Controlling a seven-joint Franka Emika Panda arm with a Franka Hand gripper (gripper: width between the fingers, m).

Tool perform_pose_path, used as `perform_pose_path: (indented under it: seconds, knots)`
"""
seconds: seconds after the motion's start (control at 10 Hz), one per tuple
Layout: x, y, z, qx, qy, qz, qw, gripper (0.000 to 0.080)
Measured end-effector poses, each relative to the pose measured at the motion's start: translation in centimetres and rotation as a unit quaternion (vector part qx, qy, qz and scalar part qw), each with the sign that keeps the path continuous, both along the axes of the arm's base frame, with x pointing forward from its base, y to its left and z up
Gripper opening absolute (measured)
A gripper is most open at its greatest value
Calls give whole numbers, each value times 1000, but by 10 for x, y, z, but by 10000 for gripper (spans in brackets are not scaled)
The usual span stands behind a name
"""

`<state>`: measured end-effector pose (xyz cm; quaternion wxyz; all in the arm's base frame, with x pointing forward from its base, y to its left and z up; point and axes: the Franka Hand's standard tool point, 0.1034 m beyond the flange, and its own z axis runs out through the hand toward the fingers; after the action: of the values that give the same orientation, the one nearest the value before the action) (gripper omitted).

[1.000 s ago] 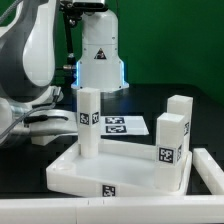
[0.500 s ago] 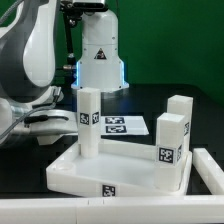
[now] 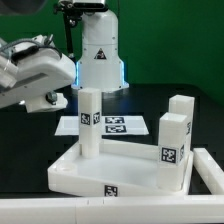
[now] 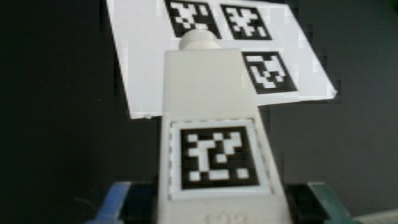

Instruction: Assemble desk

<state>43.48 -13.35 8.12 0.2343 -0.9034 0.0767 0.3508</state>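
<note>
The desk's white tabletop (image 3: 110, 172) lies tray-like at the front of the exterior view. One tagged white leg (image 3: 88, 122) stands on its left side, and two legs (image 3: 171, 148) stand at its right. In the wrist view a further white leg (image 4: 214, 120) with a black-and-white tag runs out from between my fingers (image 4: 125, 200), its pegged tip towards the marker board (image 4: 222, 45). My gripper (image 4: 222, 205) is shut on that leg's base. In the exterior view my gripper (image 3: 52, 98) hangs raised at the left, and the held leg is hard to make out there.
The marker board (image 3: 112, 125) lies flat on the black table behind the tabletop. The robot's white base (image 3: 100, 55) stands at the back. A white rail (image 3: 60, 212) runs along the front edge, with another white piece (image 3: 210, 172) at the right.
The arm has swung up from its low place at the exterior view's left, and the hand now sits higher, level with the top of the standing left leg.
</note>
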Motion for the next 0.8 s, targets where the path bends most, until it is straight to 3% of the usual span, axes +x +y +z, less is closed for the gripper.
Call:
perform_pose_path:
  seconds: [0.3, 0.5, 0.6, 0.8]
  knots:
    - [20, -7, -10, -43, -104, -7, 994, 284]
    - [72, 1, 36, -67, -176, 2, 982, 284]
    - [82, 13, 51, -82, -197, -2, 977, 285]
    - [82, 6, 43, -107, -266, -19, 958, 285]
